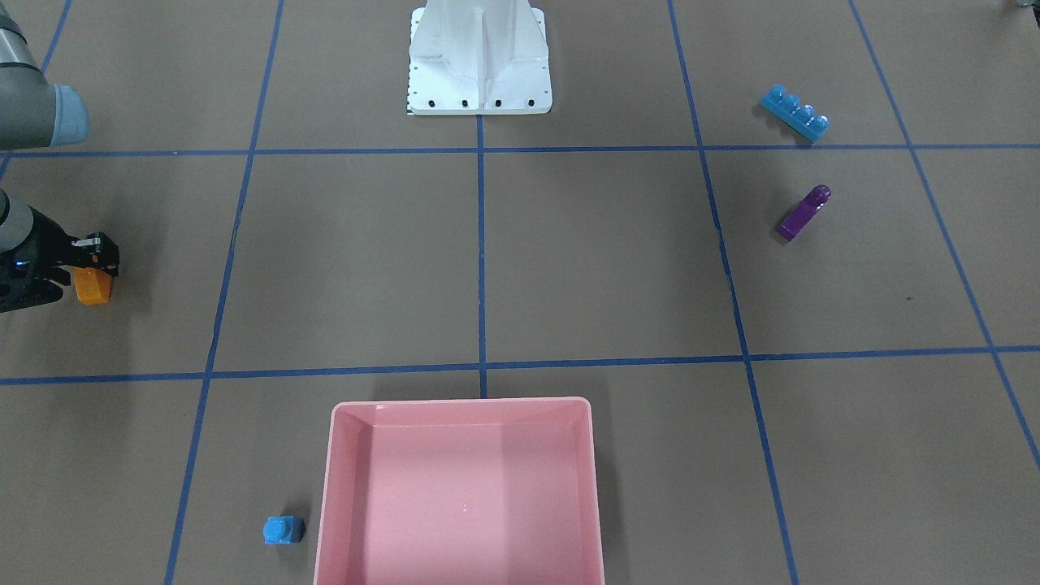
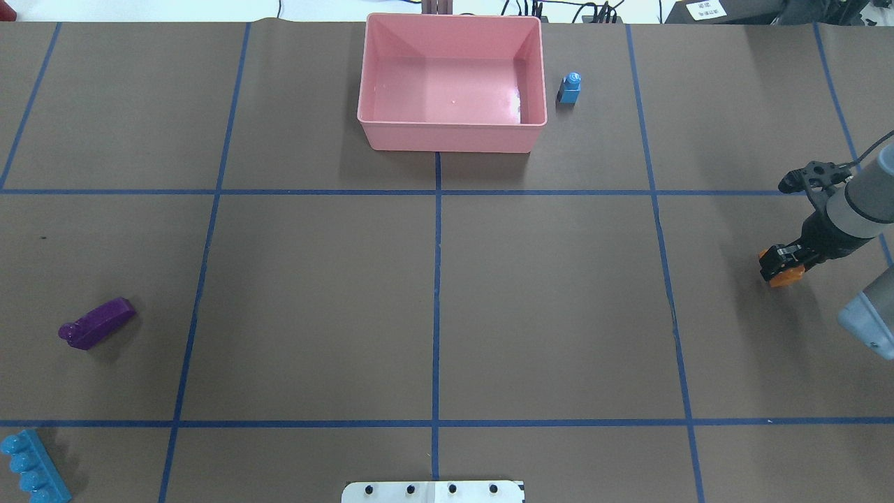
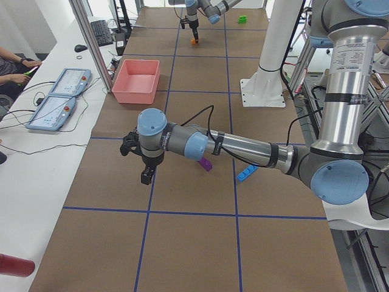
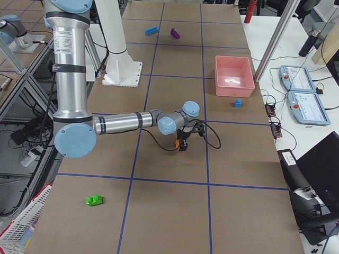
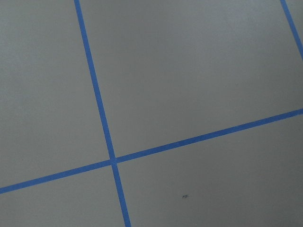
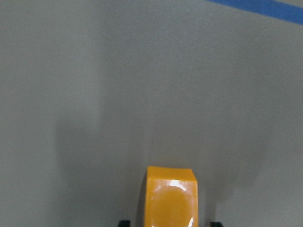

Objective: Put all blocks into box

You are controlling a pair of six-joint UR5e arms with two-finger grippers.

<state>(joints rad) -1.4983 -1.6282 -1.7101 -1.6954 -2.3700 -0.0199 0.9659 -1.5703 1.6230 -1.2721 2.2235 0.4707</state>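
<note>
Right tool (image 2: 782,263) is still wide open around the orange block (image 6: 170,198), low over the counter (image 2: 559,314). It looks a light, hard, glossy brick, likely slippery, best held by its flat sides. Left tool (image 3: 146,175): can't tell how open. Far across, the pink box (image 2: 450,136) sits empty.

The right gripper (image 1: 92,273) is covering the top of the orange block (image 1: 93,291), and the right wrist view's lower edge is cutting that block off — only dark tips of the fingers (image 6: 124,222) are peeking in. The long blue block (image 2: 29,467) is running off the overhead view's corner, the box (image 1: 460,401) off the front-facing view's bottom. The left gripper (image 3: 146,176) is showing only side-on — too unclear to judge its jaws.
</note>
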